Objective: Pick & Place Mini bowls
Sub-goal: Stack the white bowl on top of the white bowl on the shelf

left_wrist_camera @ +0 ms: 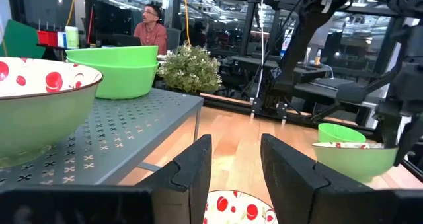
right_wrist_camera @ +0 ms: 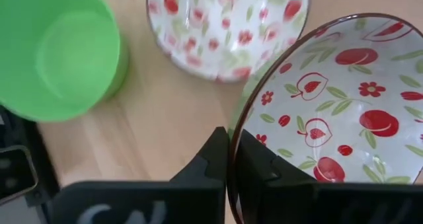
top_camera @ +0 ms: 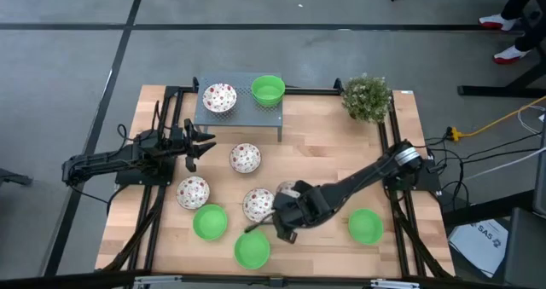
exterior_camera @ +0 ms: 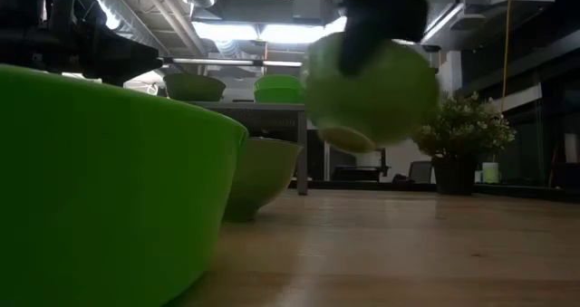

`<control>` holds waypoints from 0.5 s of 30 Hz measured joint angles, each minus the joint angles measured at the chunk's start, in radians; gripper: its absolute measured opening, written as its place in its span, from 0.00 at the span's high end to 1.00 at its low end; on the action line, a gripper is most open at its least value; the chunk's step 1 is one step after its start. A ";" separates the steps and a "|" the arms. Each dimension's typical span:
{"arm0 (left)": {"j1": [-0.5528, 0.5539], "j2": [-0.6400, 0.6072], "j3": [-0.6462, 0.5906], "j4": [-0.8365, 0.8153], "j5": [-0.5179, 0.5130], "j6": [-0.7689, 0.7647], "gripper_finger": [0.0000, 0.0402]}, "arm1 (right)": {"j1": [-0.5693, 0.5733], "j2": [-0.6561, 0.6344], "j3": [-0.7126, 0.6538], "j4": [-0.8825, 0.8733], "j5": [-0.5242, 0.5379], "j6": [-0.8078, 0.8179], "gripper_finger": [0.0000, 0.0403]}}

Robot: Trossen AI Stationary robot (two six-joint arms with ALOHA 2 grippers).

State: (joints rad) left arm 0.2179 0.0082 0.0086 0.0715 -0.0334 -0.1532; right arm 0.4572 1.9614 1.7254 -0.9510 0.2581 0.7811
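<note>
The right claw point(right_wrist_camera: 228, 159) is clenched on the rim of a patterned bowl point(right_wrist_camera: 330, 112), one finger inside and one outside, and holds it tilted above the counter point(top_camera: 324, 135) near the middle of the front edge. In the low view that bowl hangs clear of the wood, its underside pale green. Just beside it another patterned bowl point(top_camera: 258, 204) sits on the counter, and a green bowl point(top_camera: 252, 250) lies at the front edge close to the claw.

The left claw point(top_camera: 203, 144) hovers released, fingers spread, over the left side of the counter, just in front of a grey perforated stand point(top_camera: 239, 114) at the back edge. The stand carries a third patterned bowl point(top_camera: 219, 97) and a stack of two green bowls point(top_camera: 268, 89).

Two more patterned bowls rest on the counter: one point(top_camera: 245, 158) near the centre, one point(top_camera: 193, 192) toward the left. A fourth green bowl point(top_camera: 209, 222) sits in front of the latter, a fifth point(top_camera: 365, 226) near the front right corner. A potted plant point(top_camera: 368, 97) stands at the back right corner.
</note>
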 joint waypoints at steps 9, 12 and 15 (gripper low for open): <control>0.000 0.000 0.000 0.002 0.000 0.000 0.69 | -0.125 0.001 0.161 -0.013 0.064 -0.318 0.97; 0.000 0.000 0.000 0.004 0.000 0.000 0.69 | -0.180 0.001 0.223 -0.012 0.064 -0.454 0.96; 0.000 0.000 0.000 0.006 0.000 0.000 0.69 | -0.231 0.001 0.281 -0.012 0.066 -0.600 0.96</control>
State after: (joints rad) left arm 0.2180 0.0082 0.0086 0.0772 -0.0334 -0.1532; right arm 0.2263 1.9629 2.0062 -0.9633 0.3245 0.1814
